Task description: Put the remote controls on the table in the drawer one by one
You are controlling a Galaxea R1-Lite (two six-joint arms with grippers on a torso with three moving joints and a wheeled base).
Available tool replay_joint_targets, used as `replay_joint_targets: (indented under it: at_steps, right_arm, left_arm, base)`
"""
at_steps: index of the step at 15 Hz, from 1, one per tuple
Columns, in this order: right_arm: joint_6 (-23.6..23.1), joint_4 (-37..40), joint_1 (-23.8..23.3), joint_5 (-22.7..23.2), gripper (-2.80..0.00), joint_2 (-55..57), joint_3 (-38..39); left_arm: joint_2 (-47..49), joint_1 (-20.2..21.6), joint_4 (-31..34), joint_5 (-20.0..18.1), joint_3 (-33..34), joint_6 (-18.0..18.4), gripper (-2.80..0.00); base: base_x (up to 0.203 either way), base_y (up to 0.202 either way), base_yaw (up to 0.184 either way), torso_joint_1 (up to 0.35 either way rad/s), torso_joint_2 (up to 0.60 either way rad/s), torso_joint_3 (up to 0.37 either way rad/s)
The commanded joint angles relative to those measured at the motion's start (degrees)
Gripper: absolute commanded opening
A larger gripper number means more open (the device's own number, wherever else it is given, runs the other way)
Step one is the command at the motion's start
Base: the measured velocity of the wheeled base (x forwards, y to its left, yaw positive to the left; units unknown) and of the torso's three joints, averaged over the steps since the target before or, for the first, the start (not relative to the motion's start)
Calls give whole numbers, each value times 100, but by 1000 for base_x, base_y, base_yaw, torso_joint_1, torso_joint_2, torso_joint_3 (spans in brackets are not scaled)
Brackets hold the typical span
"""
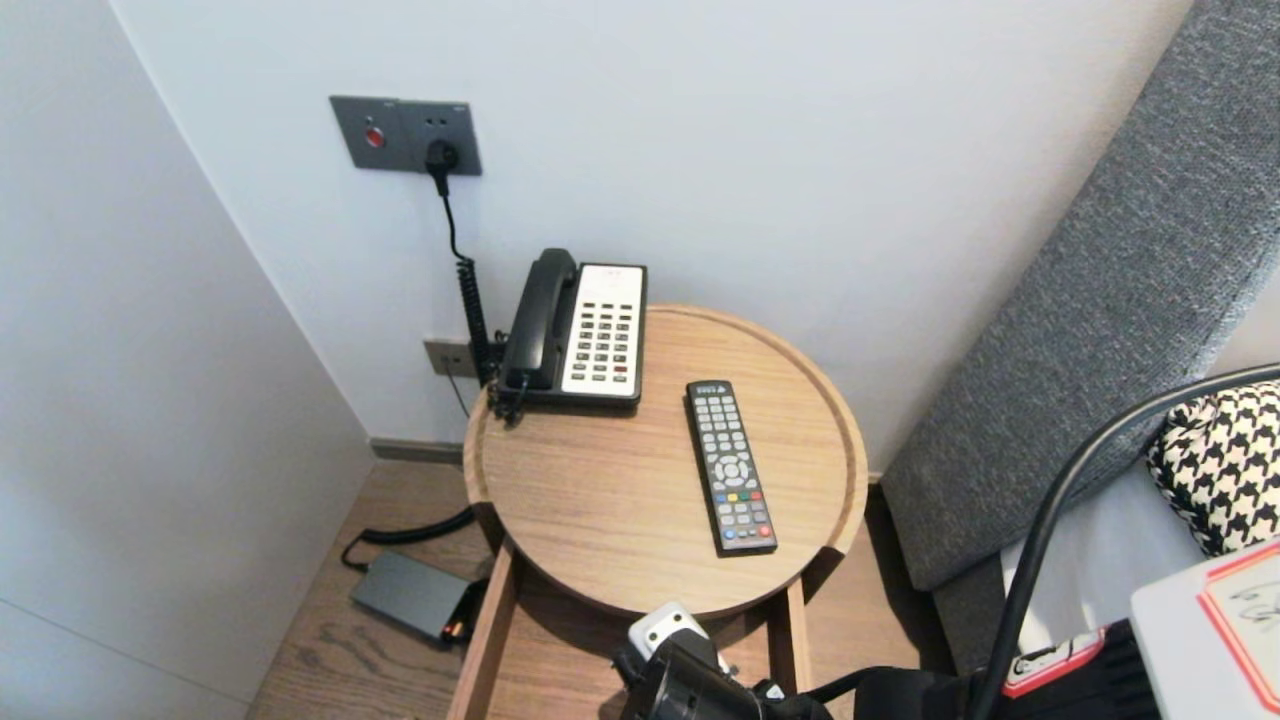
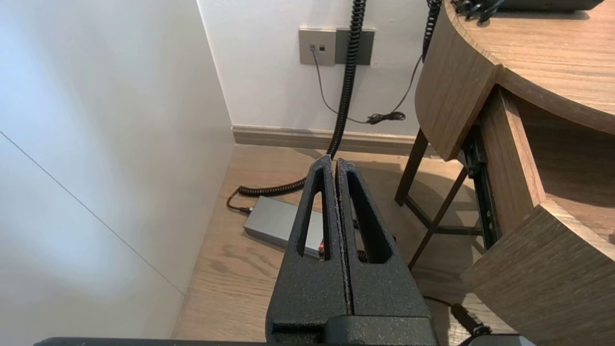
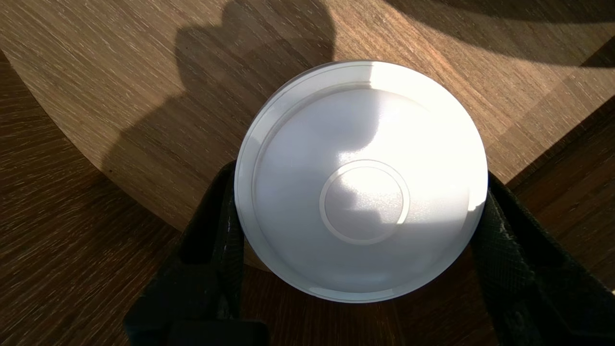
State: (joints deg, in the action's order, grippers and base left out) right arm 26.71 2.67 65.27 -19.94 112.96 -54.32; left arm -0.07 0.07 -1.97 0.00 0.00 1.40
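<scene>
A: Where was the white disc [image 3: 360,202]?

B: It was clamped in the right gripper [image 3: 358,173], with one black finger pressed against each side of its rim and its flat face turned up toward the wrist. The gripper hung low at the near edge of the round table [image 1: 850,450], over the pulled-out drawer [image 1: 480,640]. I couldn't tell whether the disc touched the wood under it.

A: And what sat on the table?

B: Its top had a raised rim, like a tray. Inside the rim, a desk telephone [image 1: 580,330] stood at the back left, its handset on the cradle. A black remote control [image 1: 730,465] lay lengthwise just right of the middle, near the phone but apart from it.

A: The other arm?

B: The left gripper [image 2: 334,161] was parked low beside the table, its fingers pressed together. It pointed nearly level toward the wall, and a grey power adapter [image 2: 274,221] lay on the floor.
</scene>
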Motion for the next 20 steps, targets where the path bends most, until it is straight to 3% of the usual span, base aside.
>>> replay_joint_targets:
  at_steps: [1, 10, 11, 20]
  right_arm:
    - [5, -3, -5, -10, -280, 21, -5]
    - [54, -3, 3, -10, -280, -11, -17]
    - [54, -3, 3, -10, 0, -11, -17]
    - [49, 13, 19, -10, 0, -410, 9]
  left_arm:
    - [-1, 1, -5, 0, 70, 0, -280]
    - [-1, 1, -5, 0, 70, 0, -280]
    - [-1, 1, -5, 0, 70, 0, -280]
    - [-1, 1, -5, 0, 70, 0, -280]
  base:
    - [0, 0, 0, 0, 0, 0]
    - [0, 0, 0, 0, 0, 0]
    - [0, 0, 0, 0, 0, 0]
    - [0, 0, 0, 0, 0, 0]
